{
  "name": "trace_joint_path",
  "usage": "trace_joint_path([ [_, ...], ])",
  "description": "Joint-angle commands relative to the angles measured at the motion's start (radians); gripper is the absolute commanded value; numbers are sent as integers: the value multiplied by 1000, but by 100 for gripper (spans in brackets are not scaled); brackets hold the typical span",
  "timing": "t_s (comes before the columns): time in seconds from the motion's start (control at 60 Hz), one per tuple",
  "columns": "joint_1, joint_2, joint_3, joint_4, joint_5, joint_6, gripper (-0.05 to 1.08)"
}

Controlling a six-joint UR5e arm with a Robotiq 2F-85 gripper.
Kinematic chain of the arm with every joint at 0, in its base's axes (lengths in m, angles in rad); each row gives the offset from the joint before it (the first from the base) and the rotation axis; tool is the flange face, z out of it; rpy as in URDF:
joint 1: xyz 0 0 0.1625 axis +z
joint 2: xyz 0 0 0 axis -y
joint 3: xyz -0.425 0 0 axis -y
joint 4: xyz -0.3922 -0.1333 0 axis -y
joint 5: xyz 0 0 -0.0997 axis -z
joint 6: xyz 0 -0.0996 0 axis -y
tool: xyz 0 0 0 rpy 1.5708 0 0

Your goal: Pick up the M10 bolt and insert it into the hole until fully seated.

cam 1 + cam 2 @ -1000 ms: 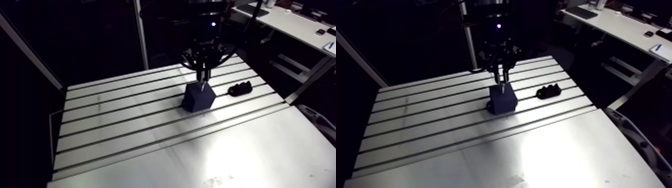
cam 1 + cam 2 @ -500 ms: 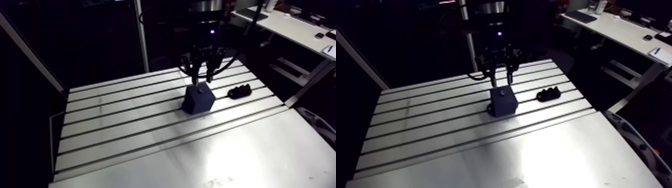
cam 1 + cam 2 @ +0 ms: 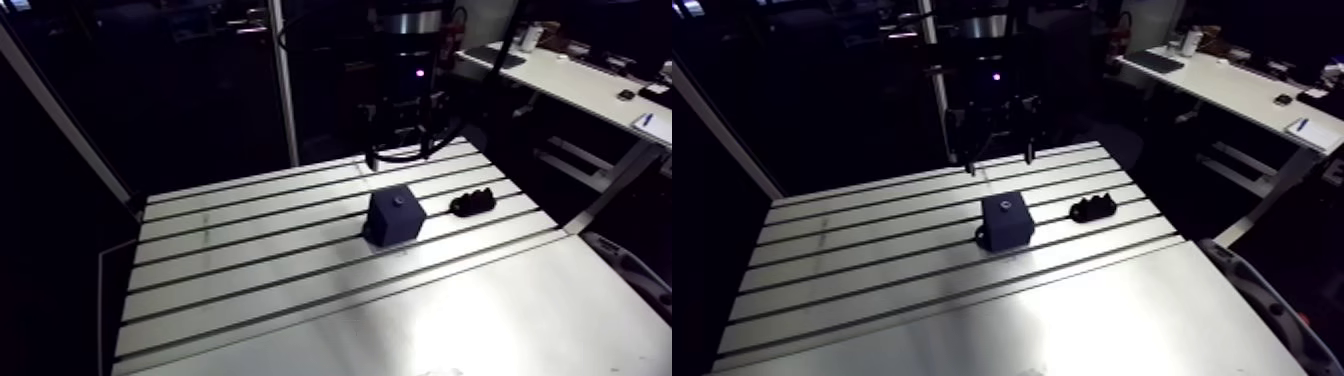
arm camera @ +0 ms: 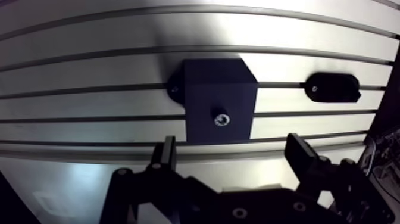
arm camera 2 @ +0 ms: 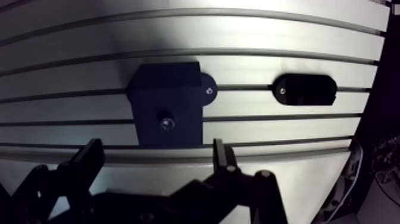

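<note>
**M10 bolt in the block, gripper clear and empty**

The M10 bolt [image 4: 222, 119] sat in the hole in the top face of the block [image 4: 217, 89]. Only its round socket head showed and no shank was visible. Whether the head lay flush or slightly proud could not be told.

In the wrist view the bolt lay ahead of the gripper [image 4: 231, 148], beyond the fingertips and roughly in line with the gap between them. Nothing touched it. The two fingers [image 4: 166, 152] were spread wide with nothing between them. The near edge of the block fell just beyond their tips.

In the arm view the gripper [image 3: 998, 160] hung above the table, on the far side of the block and well apart from it.

Count:
- Bolt: one.
- Block: one, dark.
- Hole: one, filled by the bolt.
- Fixing tabs [image 4: 174, 90]: two, on opposite sides of the base of the block, each carrying a single small screw.
- Fingers: two.
- Holder [image 4: 332, 87]: one, a low dark oblong.

The holder lay beside the block. It was apart from the block and rested across the same slot the tabs sat on. Nothing showed in it, and one small bright fastener was visible at its block-side end.

The block stood upright on the slotted aluminium table [image 4: 89, 71]. Slots ran past it on both its near and far sides, and one passed under it.
</note>
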Motion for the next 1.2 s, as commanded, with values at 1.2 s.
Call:
trace_joint_path([
  [1.2,177,-196,-267,283,75,130,1],
])
